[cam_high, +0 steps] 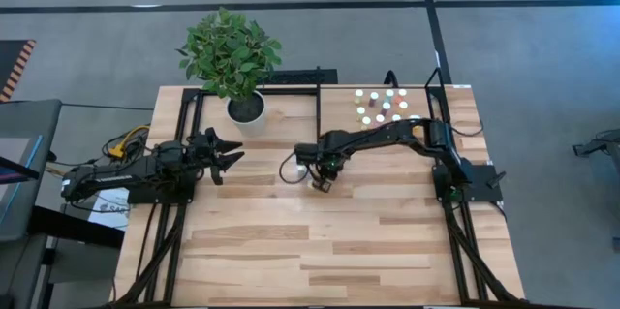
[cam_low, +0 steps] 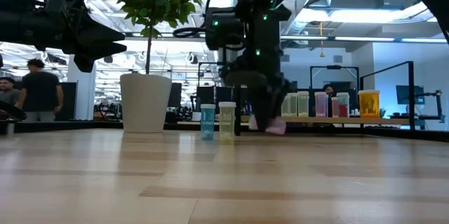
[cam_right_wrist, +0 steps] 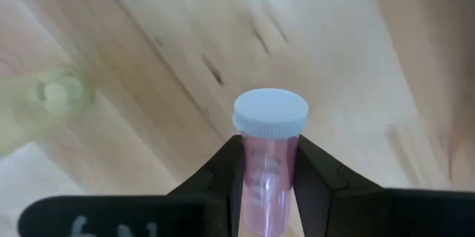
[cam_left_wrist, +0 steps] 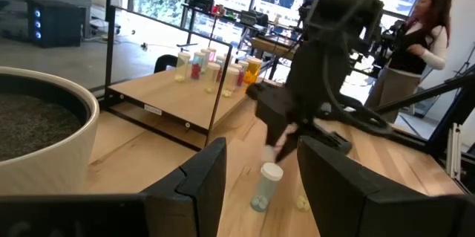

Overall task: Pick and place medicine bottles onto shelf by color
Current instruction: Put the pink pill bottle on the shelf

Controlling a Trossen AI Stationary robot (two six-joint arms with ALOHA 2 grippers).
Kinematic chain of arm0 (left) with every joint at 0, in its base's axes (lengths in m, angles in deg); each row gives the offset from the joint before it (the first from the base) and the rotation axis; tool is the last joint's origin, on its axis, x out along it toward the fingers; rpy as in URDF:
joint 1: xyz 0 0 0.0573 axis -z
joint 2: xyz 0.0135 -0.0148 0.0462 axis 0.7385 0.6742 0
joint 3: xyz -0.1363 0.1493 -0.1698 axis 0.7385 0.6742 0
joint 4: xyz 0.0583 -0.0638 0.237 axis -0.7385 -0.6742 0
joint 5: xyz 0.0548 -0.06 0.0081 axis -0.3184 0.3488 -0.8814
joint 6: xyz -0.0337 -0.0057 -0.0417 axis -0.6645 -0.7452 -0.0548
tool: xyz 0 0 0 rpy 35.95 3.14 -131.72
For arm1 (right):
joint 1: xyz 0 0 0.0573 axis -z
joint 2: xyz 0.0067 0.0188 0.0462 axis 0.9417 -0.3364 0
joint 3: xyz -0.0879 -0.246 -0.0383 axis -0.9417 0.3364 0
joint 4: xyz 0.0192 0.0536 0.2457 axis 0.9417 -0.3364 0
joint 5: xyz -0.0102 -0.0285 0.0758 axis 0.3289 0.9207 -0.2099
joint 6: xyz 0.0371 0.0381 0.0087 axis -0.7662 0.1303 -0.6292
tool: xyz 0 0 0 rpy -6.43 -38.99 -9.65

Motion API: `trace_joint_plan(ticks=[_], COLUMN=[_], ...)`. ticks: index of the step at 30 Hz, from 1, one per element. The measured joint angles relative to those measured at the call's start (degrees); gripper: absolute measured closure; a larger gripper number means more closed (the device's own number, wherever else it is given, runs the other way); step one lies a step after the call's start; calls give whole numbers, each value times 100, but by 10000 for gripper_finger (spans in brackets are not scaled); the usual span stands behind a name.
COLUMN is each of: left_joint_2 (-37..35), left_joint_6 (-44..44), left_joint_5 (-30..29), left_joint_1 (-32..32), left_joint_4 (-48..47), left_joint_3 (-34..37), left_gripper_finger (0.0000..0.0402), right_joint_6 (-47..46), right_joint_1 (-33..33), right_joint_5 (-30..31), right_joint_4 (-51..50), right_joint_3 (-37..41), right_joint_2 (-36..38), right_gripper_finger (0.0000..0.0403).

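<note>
The bench [cam_high: 291, 251] carries the shelf [cam_high: 387, 135] at its far right corner, where most medicine bottles [cam_high: 383, 106] stand together. The left hand [cam_high: 230, 154] waits near the plant pot [cam_high: 246, 108], fingers partly apart and holding nothing. The right hand [cam_right_wrist: 267, 185] is at mid-bench, closed on a pink bottle [cam_right_wrist: 269, 155] just below its white cap [cam_right_wrist: 270, 113]. The bottle looks light, rigid and smooth; grip the body, not the cap.
</note>
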Motion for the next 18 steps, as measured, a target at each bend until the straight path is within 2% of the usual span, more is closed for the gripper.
trace_joint_plan(ticks=[6, 9, 18], left_joint_2=[4, 17, 28], left_joint_6=[0, 0, 0], left_joint_5=[0, 0, 0], left_joint_1=[-1, 0, -2], left_joint_4=[-3, -11, 2], left_joint_3=[1, 2, 1], left_gripper_finger=[248, 248, 248], right_joint_6=[-992, -1267, -2520], right_joint_1=[196, 281, 312], right_joint_5=[-65, 141, 1766], right_joint_4=[-68, -157, 56], right_joint_3=[-22, -22, 603], right_joint_2=[567, 998, 2506], right_gripper_finger=[299, 299, 299])
